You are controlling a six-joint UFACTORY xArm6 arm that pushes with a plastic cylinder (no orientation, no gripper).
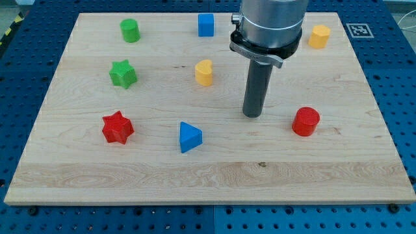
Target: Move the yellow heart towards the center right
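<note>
The yellow heart (204, 73) lies on the wooden board (130, 175) a little above and left of the middle. My tip (252, 115) touches the board right of and below the heart, a short gap away from it. The rod rises from the tip to the grey arm body at the view's top. A red cylinder (305, 121) lies to the right of my tip.
A blue cube (206, 25) and a green cylinder (130, 30) lie near the top. A yellow hexagonal block (318, 36) is at the top right. A green star (122, 73) and a red star (117, 127) lie at the left. A blue triangle (190, 137) is below the heart.
</note>
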